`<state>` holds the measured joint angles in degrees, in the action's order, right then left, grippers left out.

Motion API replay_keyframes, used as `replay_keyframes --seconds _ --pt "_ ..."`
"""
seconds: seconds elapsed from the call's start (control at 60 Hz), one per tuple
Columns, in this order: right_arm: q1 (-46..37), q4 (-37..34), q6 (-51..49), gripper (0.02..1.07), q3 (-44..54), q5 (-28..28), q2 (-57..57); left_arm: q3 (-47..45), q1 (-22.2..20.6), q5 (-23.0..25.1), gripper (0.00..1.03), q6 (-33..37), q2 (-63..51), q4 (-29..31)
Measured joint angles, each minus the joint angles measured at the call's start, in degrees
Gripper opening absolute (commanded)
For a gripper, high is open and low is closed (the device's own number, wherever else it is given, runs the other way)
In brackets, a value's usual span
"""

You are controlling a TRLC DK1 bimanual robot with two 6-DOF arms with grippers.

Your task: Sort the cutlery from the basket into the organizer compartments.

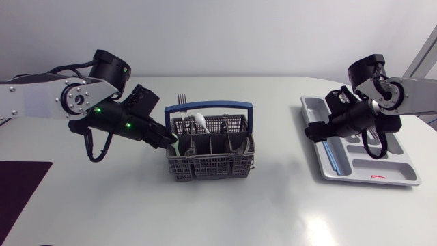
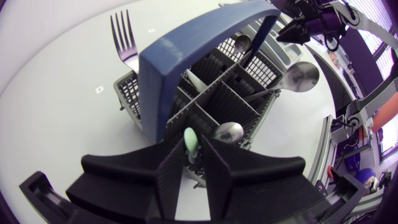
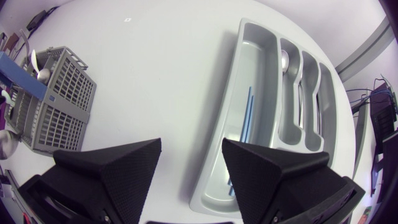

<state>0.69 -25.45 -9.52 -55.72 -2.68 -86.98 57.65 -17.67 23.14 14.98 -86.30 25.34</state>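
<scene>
Left wrist view showed the left gripper (image 2: 194, 149) at the end, nearest its own arm, of the grey slotted plastic basket with a blue arched handle (image 2: 127, 93). Its matte wedge fingers stood only a slit apart and seemed to pinch a slim pale green handle (image 2: 190, 138) standing in that end compartment. A good lift would go straight up, clear of the basket's thin dividers and arch, because smooth rounded plastic could slip. Well to the basket's right, the right gripper (image 3: 191, 155) gaped wide and empty beside the glossy grey moulded organizer tray (image 3: 258, 62).
</scene>
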Motion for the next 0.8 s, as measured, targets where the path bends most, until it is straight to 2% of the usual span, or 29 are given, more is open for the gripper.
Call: replay_keyframes --seconds 0.1,0.35,0.433,0.633,0.7,0.8 --pt "0.9 0.0 0.2 0.74 0.9 0.0 0.9 0.1 -1.1 -1.7 0.04 0.0 0.0 -1.0" --pt "6.6 -1.6 0.1 0.78 2.5 1.1 9.0 0.0 -3.5 -3.4 0.03 -0.2 2.0 -2.1" --pt "9.8 -2.6 0.1 0.83 2.5 1.7 12.7 0.0 -3.8 -4.2 0.03 -0.2 4.7 -2.1" --pt "19.4 -4.4 0.1 0.87 2.5 2.1 20.9 0.0 -5.9 -4.7 0.03 -0.2 12.3 -0.5" --pt "22.5 -4.4 -0.1 0.89 2.5 1.6 22.9 0.0 -6.6 -4.9 0.03 -0.2 14.4 0.8" --pt "27.6 -4.3 -1.8 0.92 2.5 -2.7 26.7 0.0 -7.4 -4.9 0.03 -0.4 18.1 3.8"
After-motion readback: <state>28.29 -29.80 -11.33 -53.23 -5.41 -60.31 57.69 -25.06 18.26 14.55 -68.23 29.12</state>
